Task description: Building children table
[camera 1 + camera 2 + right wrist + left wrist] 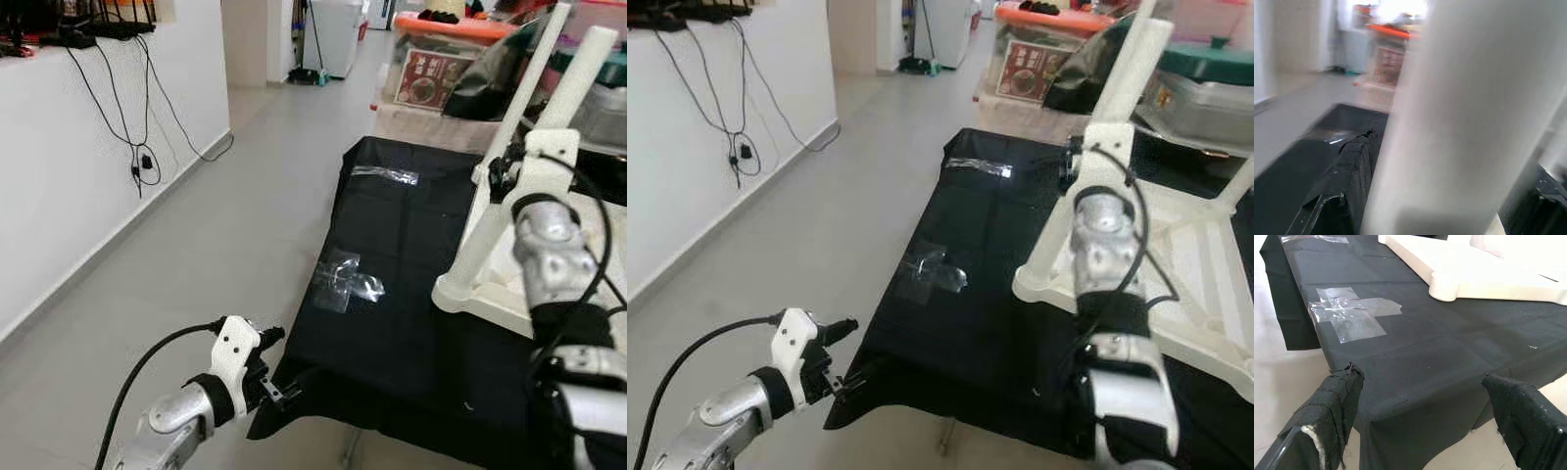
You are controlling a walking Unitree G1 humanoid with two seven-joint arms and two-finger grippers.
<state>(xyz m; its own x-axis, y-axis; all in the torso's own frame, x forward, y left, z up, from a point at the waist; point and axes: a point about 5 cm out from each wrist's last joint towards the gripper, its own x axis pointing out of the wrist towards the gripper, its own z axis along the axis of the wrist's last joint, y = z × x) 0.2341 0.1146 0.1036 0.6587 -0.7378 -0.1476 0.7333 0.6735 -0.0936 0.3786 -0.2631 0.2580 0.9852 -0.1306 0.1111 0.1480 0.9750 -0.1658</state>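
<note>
Table leg (1449, 122): a pale blur in the right wrist view — its ends are cut off.
Table frame (1205, 294): runs off the picture's right edge.
Right gripper (502, 176): mostly hidden behind its own wrist.

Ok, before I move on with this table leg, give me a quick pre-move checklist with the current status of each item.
1. Right gripper on the white leg: ok, a finger either side.
2. Leg seated in the tabletop corner socket: cannot tell.
3. Leg upright: not ok, it leans.
4. Left gripper free: ok, open, holding nothing, at the near edge of the black cloth.
5. Cloth near the corner free of loose parts: ok, just clear tape.
</note>
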